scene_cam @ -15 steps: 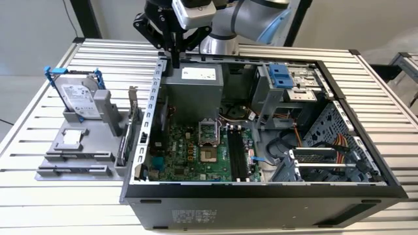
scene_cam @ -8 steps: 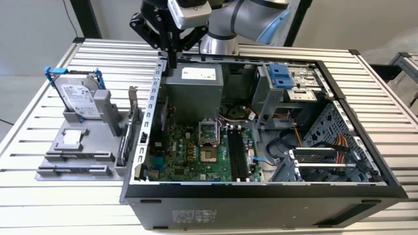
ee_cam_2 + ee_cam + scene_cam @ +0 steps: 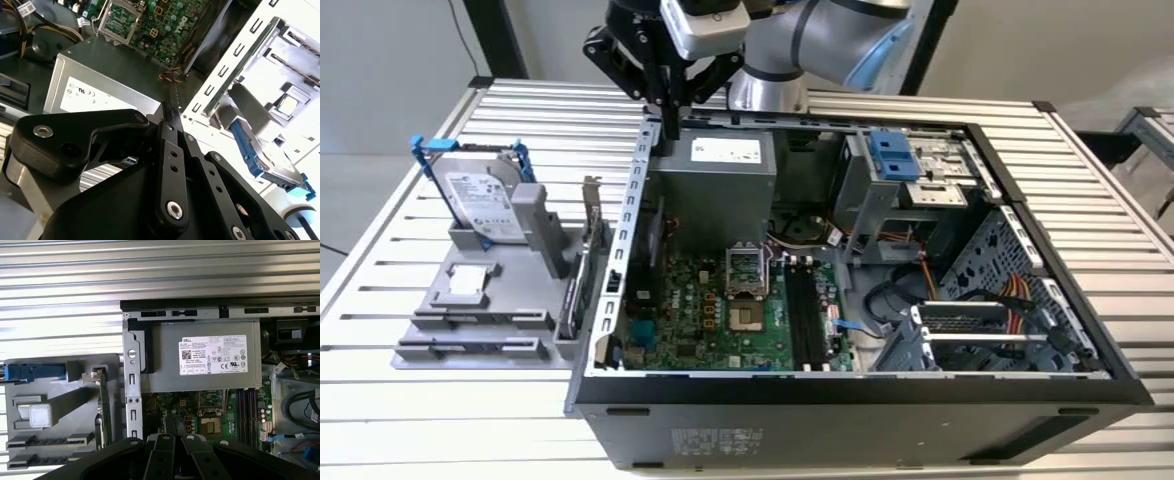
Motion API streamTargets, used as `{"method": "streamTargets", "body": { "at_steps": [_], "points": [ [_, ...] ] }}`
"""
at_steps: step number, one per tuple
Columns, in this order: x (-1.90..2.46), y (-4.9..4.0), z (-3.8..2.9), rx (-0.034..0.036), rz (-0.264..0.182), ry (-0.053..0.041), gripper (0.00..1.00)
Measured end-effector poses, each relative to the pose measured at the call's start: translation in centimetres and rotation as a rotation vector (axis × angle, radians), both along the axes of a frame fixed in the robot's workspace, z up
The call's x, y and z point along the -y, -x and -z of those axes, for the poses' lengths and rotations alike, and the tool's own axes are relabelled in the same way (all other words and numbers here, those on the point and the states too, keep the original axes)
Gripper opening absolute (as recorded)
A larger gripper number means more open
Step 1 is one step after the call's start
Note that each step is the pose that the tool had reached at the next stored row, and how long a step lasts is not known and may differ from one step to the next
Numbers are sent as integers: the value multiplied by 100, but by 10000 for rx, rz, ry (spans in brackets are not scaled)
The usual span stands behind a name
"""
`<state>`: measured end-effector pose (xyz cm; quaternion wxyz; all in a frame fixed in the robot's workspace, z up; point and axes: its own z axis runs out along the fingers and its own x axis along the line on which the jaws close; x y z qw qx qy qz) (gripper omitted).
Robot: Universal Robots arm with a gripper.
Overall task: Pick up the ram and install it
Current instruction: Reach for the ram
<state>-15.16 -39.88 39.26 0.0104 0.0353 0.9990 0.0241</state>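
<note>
the gripper hangs above the rear edge of the open computer case, over the corner where the power supply sits. its matte black fingers taper to one narrow tip and are pressed together with nothing between them; both wrist views show them as flat, bolted links meeting in a point.

the ram is well apart from the gripper. it stands on its long edge in the grey moulded holder, just beside the case's perforated metal side wall. in the first wrist view it shows as a long, thin, dark strip with small chips along its face.

the holder also carries a silver boxy hard drive with blue plastic rails, propped at a tilt. inside the case, the green motherboard lies flat, studded with sockets and slots. the power supply is a plain grey metal box with a white rectangular label. everything rests on a table of ribbed aluminium slats.
</note>
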Motion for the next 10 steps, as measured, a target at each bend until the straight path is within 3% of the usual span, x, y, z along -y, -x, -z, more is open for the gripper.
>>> {"method": "streamTargets", "body": {
  "at_steps": [10],
  "points": [
    [0, 84, 0, 0, -19, 0, 0]
  ]
}}
